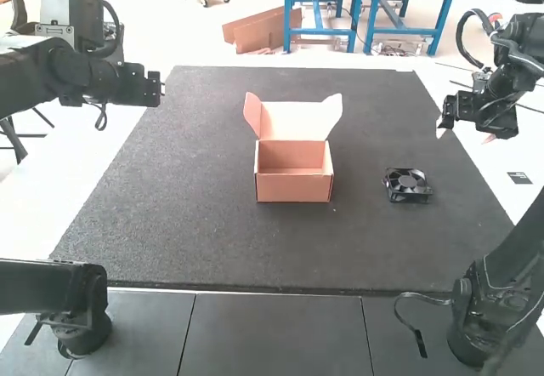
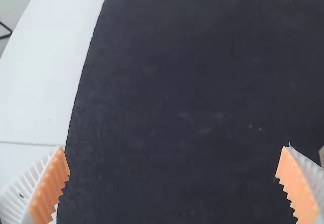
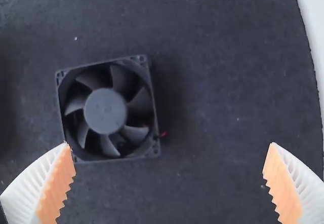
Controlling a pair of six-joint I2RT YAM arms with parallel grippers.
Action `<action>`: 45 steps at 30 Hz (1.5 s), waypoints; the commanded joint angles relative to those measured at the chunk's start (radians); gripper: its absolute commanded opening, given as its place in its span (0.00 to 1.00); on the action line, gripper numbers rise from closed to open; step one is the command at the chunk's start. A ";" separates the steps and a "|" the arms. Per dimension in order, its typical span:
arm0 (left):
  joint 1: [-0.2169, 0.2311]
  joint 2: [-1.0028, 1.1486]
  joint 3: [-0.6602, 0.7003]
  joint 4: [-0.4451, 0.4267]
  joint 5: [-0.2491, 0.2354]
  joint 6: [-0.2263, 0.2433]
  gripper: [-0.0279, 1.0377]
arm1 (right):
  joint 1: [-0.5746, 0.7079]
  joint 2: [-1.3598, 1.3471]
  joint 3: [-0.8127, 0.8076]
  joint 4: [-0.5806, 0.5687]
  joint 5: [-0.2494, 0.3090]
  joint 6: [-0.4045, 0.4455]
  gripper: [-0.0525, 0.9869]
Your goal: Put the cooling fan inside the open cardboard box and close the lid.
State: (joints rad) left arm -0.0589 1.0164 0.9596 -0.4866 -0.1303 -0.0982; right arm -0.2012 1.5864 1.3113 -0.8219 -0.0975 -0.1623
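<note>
I'm hovering the right claw [image 3: 168, 148], fingers spread wide, over the black square plastic cooling fan [image 3: 108, 108]. The fan is lying below it, off-centre toward one finger. My call: I should be centring first, squaring the pads to two opposite frame sides, then dropping. The fan is lying flat, hub facing up, slightly skewed, square, so no long axis. The open tan cardboard box [image 1: 293, 172] is sitting well apart. The left claw [image 2: 172, 150] is gaping too, empty.
</note>
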 commanded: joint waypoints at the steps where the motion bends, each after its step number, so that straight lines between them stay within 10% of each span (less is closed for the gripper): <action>1: -0.001 0.005 0.019 0.016 0.006 -0.008 0.94 | 0.000 0.030 -0.027 -0.003 -0.034 -0.040 0.87; 45: -0.002 0.007 0.041 -0.001 0.006 -0.020 0.94 | -0.009 0.412 -0.034 0.193 0.087 -0.063 0.88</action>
State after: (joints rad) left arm -0.0589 1.0164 0.9600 -0.4900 -0.1303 -0.1108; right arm -0.2016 1.9770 1.2575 -0.6285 -0.0334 -0.2142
